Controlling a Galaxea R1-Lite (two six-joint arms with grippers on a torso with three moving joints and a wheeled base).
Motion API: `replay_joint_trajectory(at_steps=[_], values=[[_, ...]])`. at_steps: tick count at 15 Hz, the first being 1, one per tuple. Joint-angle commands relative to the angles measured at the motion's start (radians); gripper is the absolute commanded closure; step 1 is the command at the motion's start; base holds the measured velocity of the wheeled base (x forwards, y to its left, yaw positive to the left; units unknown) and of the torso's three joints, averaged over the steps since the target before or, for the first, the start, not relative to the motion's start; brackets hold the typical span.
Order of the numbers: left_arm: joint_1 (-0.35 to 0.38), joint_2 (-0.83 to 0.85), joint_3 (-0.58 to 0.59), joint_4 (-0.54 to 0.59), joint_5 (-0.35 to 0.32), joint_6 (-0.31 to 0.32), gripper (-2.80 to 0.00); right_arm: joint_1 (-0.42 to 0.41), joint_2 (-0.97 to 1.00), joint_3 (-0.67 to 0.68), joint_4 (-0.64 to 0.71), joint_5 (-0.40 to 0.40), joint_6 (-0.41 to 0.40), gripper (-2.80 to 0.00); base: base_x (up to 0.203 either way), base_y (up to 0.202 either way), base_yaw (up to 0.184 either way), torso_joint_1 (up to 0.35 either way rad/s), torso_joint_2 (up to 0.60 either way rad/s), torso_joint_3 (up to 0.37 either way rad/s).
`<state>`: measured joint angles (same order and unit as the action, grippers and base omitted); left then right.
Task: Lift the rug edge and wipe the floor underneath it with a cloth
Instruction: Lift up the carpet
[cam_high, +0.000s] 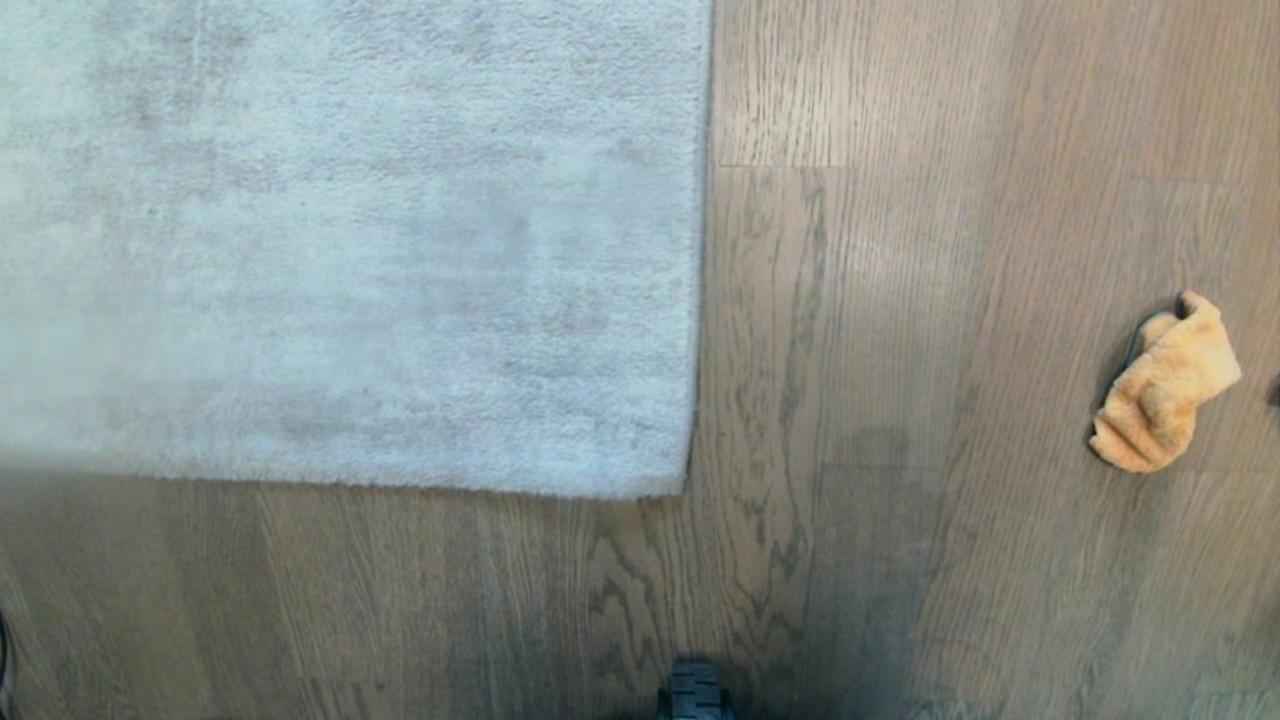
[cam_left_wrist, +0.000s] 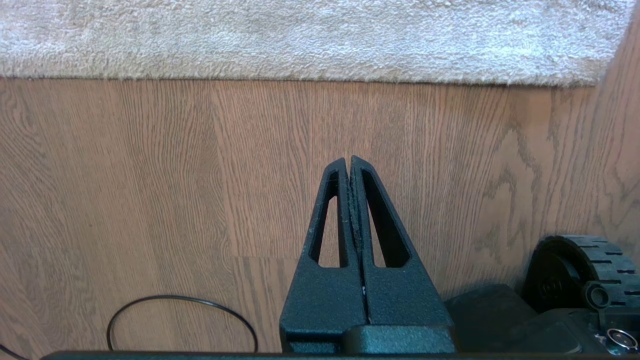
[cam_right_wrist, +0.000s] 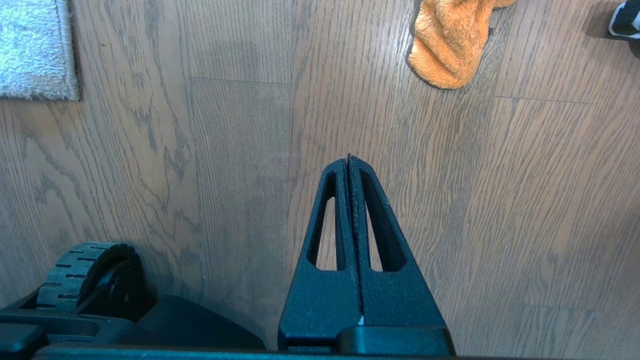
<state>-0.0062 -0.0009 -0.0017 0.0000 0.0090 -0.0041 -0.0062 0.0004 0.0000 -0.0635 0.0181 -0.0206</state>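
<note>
Lying flat on the grey-brown wood-grain floor (cam_high: 900, 300), the light grey rug (cam_high: 340, 240) is showing its near rug edge (cam_high: 350, 487) and right-hand corner, while the orange fluffy cloth (cam_high: 1165, 385) is sitting crumpled on the planks well apart to the right. The left gripper (cam_left_wrist: 348, 160) is hanging over bare floor near the rug border and the right gripper (cam_right_wrist: 348, 159) over planks short of the cloth, both with fingers pressed together and holding nothing.

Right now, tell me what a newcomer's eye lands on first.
The orange-tan cloth lies crumpled on the wood-grain floor, far right in the head view. The big light grey rug fills the upper left, lying flat. Both grippers, left and right, hang shut and empty above bare floor.
</note>
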Motion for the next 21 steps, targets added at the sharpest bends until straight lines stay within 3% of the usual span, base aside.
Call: replay_joint_trajectory(at_steps=[1, 21], values=[[0.0, 0.001, 0.001, 0.0, 0.0, -0.001, 0.0, 0.0, 0.001, 0.0, -0.001, 0.0, -0.001, 0.0, 0.0, 0.0, 0.0, 0.0, 0.0, 0.0], [0.0, 0.001, 0.0, 0.0, -0.001, 0.001, 0.0, 0.0, 0.001, 0.0, -0.001, 0.0, -0.001, 0.0, 0.0, 0.0, 0.0, 0.0, 0.0, 0.0]])
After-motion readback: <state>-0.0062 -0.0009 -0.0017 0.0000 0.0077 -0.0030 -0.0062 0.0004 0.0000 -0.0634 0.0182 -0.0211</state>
